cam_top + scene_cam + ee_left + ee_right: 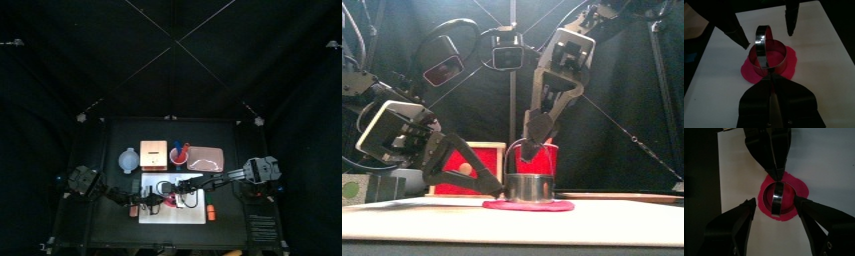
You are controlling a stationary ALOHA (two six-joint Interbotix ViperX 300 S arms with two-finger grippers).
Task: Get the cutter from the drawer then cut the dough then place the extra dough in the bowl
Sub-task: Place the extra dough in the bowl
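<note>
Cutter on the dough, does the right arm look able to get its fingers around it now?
Probably yes. The right gripper hangs open over the cutter, a finger on each side, bare white board around the dough. The left gripper, shut on the wire handle, crowds one side only.

The black table (221, 135) carried a white board (167, 215) at lower centre of the top view, with a bowl (127, 159) and a wooden box (154, 153) above it.
</note>
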